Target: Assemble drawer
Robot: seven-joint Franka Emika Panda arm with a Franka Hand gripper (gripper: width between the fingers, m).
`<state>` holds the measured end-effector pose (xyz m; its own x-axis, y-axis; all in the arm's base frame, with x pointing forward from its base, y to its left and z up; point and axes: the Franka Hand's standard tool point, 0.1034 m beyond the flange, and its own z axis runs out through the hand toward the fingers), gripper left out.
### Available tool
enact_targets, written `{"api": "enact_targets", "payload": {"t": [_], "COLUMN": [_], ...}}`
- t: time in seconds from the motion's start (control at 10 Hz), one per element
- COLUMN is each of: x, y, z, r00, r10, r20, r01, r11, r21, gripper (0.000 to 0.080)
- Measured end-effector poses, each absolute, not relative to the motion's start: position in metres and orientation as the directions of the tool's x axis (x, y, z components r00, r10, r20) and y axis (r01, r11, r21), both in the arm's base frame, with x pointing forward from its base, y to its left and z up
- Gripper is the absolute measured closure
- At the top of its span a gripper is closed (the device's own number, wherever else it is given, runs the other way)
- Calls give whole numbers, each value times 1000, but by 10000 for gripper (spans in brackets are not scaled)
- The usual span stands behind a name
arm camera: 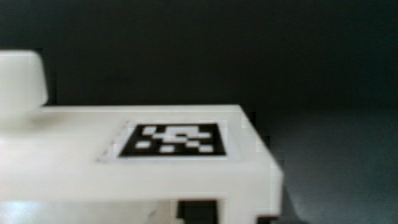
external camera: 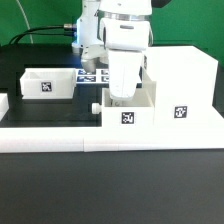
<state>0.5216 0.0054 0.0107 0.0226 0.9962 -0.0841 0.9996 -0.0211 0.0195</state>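
The drawer's tall hollow shell [external camera: 182, 80] stood on the black counter [external camera: 30, 110] at the exterior view's right, with a black-and-white square tag [external camera: 180, 112] on its near face. The first tray [external camera: 128, 112] sat touching the shell's left side and bore a like tag on its near wall. The second tray [external camera: 48, 83] lay well apart at the exterior view's left, also tagged. The gripper [external camera: 121, 93] reached down into the first tray with its jaws closed; whether it pinched anything could not be told. The marker board [external camera: 93, 74] lay farther back. The border rail [external camera: 60, 135] ran along the near edge. The wrist view was blurred and showed one tagged white face.
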Motion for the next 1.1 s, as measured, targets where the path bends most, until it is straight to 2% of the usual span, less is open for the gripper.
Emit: {"api": "enact_targets", "payload": {"t": [0.4, 0.5, 0.9, 1.1], "x": [523, 523, 523, 522], "y": [4, 4, 5, 1], "z": [11, 11, 11, 11], "r00": [32, 37, 40, 44], "r10": [996, 996, 996, 995], "r20": [-83, -76, -77, -87], "r01": [999, 998, 998, 999], "r11": [-30, -34, -37, -42], "r21": [26, 48, 46, 20], "gripper": [757, 757, 757, 757]}}
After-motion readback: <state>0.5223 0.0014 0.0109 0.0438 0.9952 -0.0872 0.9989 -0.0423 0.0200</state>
